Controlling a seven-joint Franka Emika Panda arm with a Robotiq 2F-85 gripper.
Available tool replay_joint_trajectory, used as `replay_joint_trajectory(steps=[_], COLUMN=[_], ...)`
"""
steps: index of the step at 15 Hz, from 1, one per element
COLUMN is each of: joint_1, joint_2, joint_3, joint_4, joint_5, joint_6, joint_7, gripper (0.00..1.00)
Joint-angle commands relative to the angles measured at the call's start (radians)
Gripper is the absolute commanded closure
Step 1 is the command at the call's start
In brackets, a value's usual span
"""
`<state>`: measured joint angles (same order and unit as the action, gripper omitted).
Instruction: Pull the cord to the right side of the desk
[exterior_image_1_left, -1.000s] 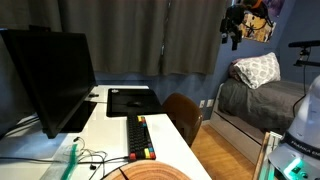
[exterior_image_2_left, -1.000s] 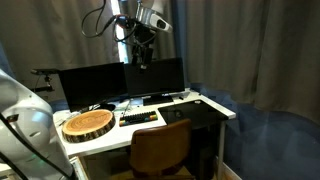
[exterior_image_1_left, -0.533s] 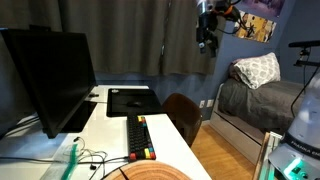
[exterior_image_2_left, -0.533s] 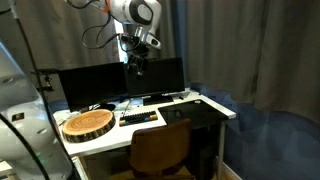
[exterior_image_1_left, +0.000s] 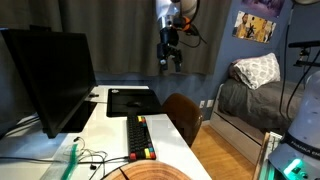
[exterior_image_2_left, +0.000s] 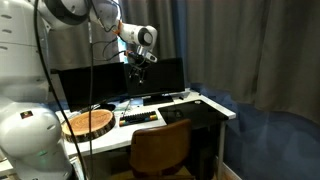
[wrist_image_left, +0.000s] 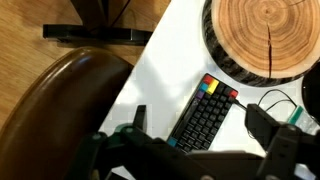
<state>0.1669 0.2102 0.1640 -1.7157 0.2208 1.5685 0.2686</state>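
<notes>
Thin dark cords (exterior_image_1_left: 93, 158) lie tangled on the white desk (exterior_image_1_left: 110, 125) near the monitor's foot. In the wrist view a cord (wrist_image_left: 276, 100) runs from the keyboard's end. My gripper (exterior_image_1_left: 170, 58) hangs high in the air above the desk, well clear of the cords; it also shows in an exterior view (exterior_image_2_left: 140, 72). In the wrist view its two fingers (wrist_image_left: 200, 116) stand apart with nothing between them, and the keyboard lies far below.
A black keyboard (exterior_image_1_left: 140, 138) with coloured keys, a round wooden slab (exterior_image_2_left: 87, 124), a black mouse pad (exterior_image_1_left: 132, 100) and monitors (exterior_image_2_left: 110, 82) occupy the desk. A brown chair (exterior_image_1_left: 183, 115) stands at its edge. A bed (exterior_image_1_left: 265, 100) lies beyond.
The arm has swung across from beside the bed towards the desk and come lower. The gripper stays empty. Nothing on the desk has moved.
</notes>
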Motion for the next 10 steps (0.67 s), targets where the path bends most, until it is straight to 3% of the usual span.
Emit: replay_joint_trajectory(steps=[1,2,3,6,10], joint_1=[0.029,0.032,0.034,0.042,0.042], joint_2=[0.182,0.213,0.132,0.202,0.208], joint_3=[0.008,0.011,-0.002,-0.001,-0.001], joint_4=[0.198,0.233,0.119,0.192,0.215], joint_5=[0.031,0.03,0.011,0.013,0.013], joint_6=[-0.044,-0.068,-0.011,-0.032,-0.047], joint_7=[-0.005,-0.038,-0.012,-0.029,-0.032], gripper=[0.0,0.0,0.0,0.0,0.0])
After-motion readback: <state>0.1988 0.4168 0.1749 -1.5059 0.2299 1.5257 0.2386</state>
